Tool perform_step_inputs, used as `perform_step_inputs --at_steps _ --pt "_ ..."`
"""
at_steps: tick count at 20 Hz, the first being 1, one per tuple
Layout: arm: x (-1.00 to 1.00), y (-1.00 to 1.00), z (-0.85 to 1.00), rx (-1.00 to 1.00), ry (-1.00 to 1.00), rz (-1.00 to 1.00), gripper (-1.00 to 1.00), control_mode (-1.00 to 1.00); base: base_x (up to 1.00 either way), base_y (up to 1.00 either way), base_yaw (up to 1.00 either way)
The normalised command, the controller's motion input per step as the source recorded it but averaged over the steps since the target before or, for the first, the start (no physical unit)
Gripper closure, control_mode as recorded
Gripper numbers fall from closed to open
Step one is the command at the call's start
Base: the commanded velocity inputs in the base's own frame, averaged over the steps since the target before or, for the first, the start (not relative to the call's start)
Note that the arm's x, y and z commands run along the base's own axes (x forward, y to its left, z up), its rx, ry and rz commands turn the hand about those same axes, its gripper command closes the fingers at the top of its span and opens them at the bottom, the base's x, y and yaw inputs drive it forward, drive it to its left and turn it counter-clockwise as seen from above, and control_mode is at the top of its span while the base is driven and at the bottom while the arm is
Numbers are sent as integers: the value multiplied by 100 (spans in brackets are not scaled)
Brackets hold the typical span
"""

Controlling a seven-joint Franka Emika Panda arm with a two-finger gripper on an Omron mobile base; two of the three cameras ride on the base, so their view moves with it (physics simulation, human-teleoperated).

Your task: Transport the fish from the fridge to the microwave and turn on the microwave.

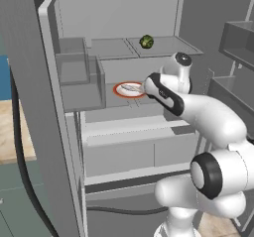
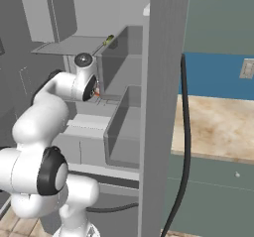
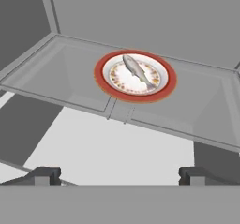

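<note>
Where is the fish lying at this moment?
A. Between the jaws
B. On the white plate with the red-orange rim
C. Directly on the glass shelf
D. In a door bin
B: in the hand view the fish lies across the plate, which rests on a glass shelf inside the fridge.

Kitchen; open fridge [image 1: 64, 107], wooden countertop [image 2: 218, 127].

Arm [image 1: 208, 117] bent at elbow, reaching forward; tool [image 3: 119, 175] wide open, holding nothing.
</note>
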Motion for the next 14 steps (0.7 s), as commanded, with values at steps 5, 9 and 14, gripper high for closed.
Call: perform_step_inputs --at_steps 5,9,14 --pt "26 0 -16 0 1 0 -100 -100 0 0 0" --pt "29 0 -11 0 0 0 -100 -100 0 0 0" --pt "40 0 -16 0 0 0 -100 -100 0 0 0"
